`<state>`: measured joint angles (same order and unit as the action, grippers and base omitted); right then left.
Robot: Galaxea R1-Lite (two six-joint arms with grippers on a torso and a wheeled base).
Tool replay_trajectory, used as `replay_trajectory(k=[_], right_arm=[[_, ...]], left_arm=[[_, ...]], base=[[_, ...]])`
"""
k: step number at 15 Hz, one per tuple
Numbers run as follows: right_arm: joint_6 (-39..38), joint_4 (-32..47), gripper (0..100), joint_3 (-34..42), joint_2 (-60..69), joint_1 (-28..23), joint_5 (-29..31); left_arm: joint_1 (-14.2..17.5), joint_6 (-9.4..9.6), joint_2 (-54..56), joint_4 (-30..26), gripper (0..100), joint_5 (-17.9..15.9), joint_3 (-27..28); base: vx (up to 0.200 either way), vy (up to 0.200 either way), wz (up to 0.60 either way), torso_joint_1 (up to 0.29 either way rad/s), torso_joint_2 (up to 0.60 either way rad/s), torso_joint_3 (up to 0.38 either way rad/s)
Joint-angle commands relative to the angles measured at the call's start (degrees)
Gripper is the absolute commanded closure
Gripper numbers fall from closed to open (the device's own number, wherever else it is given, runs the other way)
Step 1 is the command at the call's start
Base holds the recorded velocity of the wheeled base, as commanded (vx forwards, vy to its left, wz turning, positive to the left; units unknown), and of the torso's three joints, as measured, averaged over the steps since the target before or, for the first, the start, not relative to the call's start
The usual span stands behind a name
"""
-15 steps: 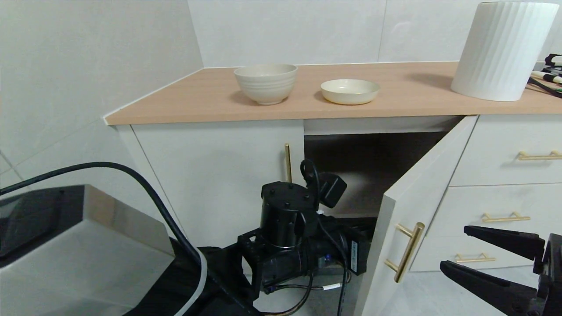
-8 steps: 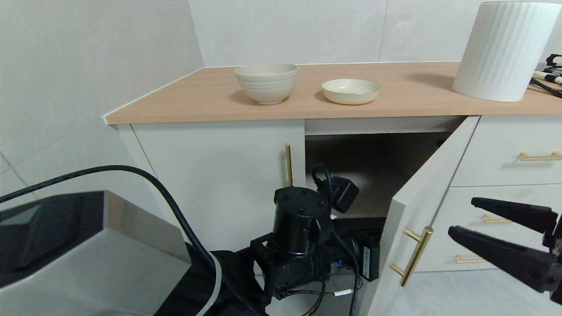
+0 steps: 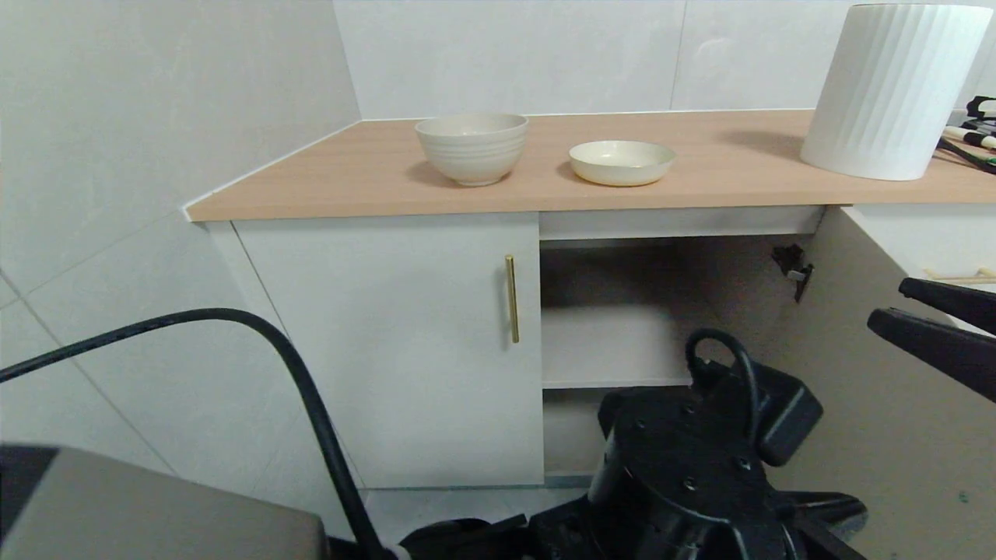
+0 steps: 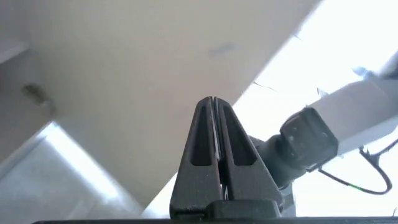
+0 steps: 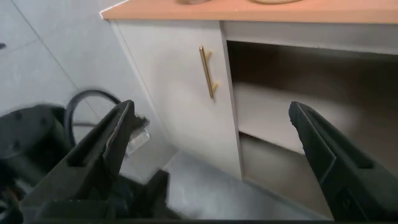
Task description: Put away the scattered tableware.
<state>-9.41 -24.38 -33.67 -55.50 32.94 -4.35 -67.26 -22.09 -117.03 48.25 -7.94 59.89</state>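
Counter (image 3: 350, 183), wood top: deep bowl (image 3: 471, 148) toward the left end; shallow dish (image 3: 621, 162) near it on the right, not touching. Ribbed white container (image 3: 895, 89) toward the right end. Cupboard (image 3: 615, 342) under the counter, right door swung open. Left claw (image 4: 212, 149): fingers pressed together, holding nothing. Right claw (image 5: 211, 107): spread wide, holding nothing, facing the cupboard.

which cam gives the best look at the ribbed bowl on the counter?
Head view: the ribbed bowl stands whole on the counter, beside the shallow dish. Right wrist view catches a mere sliver of its base. Left wrist view faces the shut left gripper and a pale panel.
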Motion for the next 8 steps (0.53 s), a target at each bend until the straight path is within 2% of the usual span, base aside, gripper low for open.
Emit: replay_trajectory(k=[1,4,5,6,7,8], right_arm=[[0.01,0.04,0,-0.08,-0.04,-0.24,-0.04],[0.01,0.04,0,-0.43,-2.77,-0.24,-0.22],[0.01,0.3,0,-1.49,-4.96,-0.24,-0.39],[0.09,0.65,0,-3.07,-8.66,-0.33,-0.31],[0.09,0.74,0,-6.14,-12.61,-0.51,-0.39],[0.09,0.74,0,-8.6,-16.74,-0.68,-0.39]], left_arm=[[2.57,-1.38,4.97,0.09,100,0.47,-3.2],[9.95,-1.38,11.65,0.44,100,0.73,-10.59],[12.59,-0.76,14.81,0.18,100,0.82,-13.66],[16.37,1.7,18.86,0.09,100,0.9,-17.97],[20.67,5.3,22.81,0.0,100,1.08,-21.57],[24.19,7.94,26.5,-0.17,100,1.61,-24.56]], base=[[0.0,0.0,0.0,0.0,0.0,0.0],[0.0,0.0,0.0,0.0,0.0,0.0],[0.0,0.0,0.0,0.0,0.0,0.0],[0.0,0.0,0.0,0.0,0.0,0.0],[0.0,0.0,0.0,0.0,0.0,0.0],[0.0,0.0,0.0,0.0,0.0,0.0]])
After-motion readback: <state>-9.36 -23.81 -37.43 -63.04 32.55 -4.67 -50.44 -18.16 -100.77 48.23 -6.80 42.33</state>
